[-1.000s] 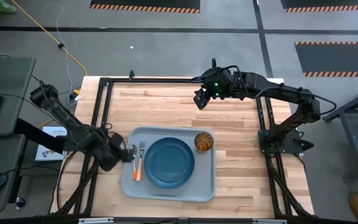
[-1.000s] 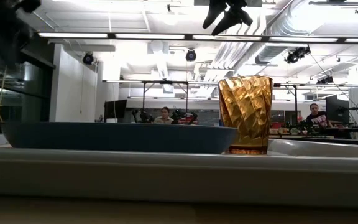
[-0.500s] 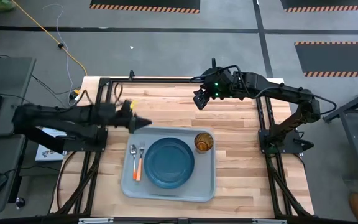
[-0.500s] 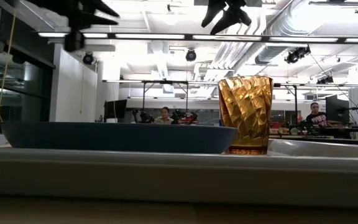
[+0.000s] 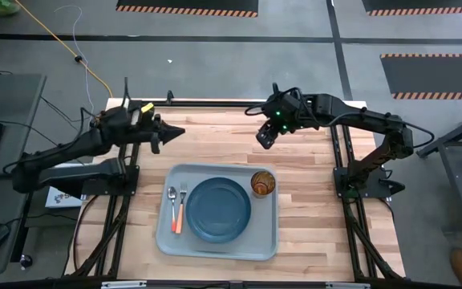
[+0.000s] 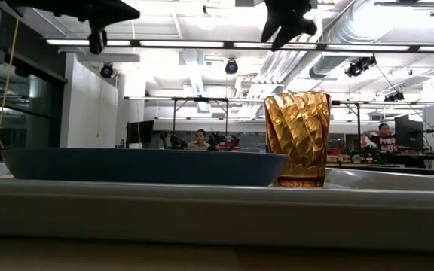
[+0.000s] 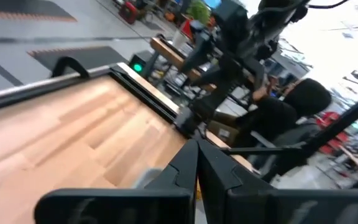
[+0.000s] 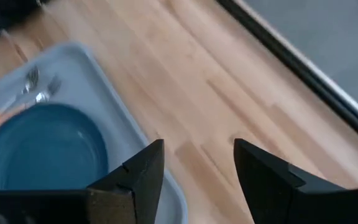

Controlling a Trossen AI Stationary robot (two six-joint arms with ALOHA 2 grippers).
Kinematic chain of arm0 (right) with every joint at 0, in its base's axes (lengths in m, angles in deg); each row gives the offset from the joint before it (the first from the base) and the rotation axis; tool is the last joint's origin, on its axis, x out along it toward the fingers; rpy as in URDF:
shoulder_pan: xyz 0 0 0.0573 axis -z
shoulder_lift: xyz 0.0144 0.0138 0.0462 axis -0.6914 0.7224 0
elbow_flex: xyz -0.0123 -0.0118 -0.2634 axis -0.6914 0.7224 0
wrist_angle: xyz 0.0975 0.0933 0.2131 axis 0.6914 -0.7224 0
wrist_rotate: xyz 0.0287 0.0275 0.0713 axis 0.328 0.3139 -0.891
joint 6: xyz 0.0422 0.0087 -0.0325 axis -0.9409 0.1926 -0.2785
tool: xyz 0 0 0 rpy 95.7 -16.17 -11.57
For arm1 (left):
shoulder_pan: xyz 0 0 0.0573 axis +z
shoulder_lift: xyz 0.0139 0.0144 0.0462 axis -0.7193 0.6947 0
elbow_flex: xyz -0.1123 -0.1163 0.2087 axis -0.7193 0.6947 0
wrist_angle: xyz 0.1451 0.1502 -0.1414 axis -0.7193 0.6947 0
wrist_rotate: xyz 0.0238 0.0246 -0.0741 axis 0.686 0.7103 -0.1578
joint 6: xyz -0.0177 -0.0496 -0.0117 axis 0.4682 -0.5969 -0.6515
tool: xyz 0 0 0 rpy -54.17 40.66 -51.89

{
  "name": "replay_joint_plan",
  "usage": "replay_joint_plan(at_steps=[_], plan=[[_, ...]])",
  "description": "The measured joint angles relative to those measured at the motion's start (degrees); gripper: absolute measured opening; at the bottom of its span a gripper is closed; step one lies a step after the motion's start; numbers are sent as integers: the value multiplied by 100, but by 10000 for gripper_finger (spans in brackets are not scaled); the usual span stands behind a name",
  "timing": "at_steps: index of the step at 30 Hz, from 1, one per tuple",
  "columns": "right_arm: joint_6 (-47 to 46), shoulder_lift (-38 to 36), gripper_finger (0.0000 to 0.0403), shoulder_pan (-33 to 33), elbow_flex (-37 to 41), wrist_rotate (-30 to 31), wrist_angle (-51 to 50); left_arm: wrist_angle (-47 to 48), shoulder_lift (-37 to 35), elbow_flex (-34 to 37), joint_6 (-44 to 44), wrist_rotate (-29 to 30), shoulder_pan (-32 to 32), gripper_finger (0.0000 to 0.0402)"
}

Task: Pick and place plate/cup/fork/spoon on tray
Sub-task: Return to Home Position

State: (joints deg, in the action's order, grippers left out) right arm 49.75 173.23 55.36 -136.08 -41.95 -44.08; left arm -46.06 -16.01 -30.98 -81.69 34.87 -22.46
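The grey-blue tray (image 5: 164,241) lies on the wooden table near its front edge. On it rest the dark blue plate (image 5: 218,209), the amber cup (image 5: 263,184) at the tray's far right corner, and the spoon (image 5: 172,206) and fork (image 5: 181,207) side by side left of the plate. My left gripper (image 5: 176,132) hovers shut and empty above the table's far left part. My right gripper (image 5: 264,136) hangs open and empty above the table's far middle, beyond the cup.
A black frame (image 5: 215,103) runs along the table's far and side edges. Bare wood lies right of the tray (image 5: 311,209) and beyond it. In the low view people (image 6: 200,138) sit in the room behind the table.
My left gripper has let go of the cutlery at the tray's left side, risen, swung toward the table's far left corner and shut. The spoon and fork stay lying on the tray. My right gripper has shifted slightly toward the near edge and tipped.
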Motion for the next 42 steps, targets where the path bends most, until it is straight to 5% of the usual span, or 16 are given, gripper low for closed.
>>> replay_joint_plan(at_steps=[6,13,18,23,31,42], plan=[[157,-20,152,-174,0,-464,-1185,56,-85,0,154,1072,-495,0],[-76,-1073,12,-613,599,-259,-1343,60,240,0,85,2129,-1518,0],[-1006,-2744,5,-638,2196,-653,-203,-657,363,282,188,2686,-2160,0],[-1457,-3900,2,-722,3571,-1023,1841,-1858,231,1056,505,2524,-2178,0],[-824,-3957,0,-761,4116,-1235,2872,-1301,-844,1789,119,1890,-1522,0],[-1073,-3834,0,-761,4122,-1342,2942,-1879,-1936,3163,-352,2938,-2577,0]])
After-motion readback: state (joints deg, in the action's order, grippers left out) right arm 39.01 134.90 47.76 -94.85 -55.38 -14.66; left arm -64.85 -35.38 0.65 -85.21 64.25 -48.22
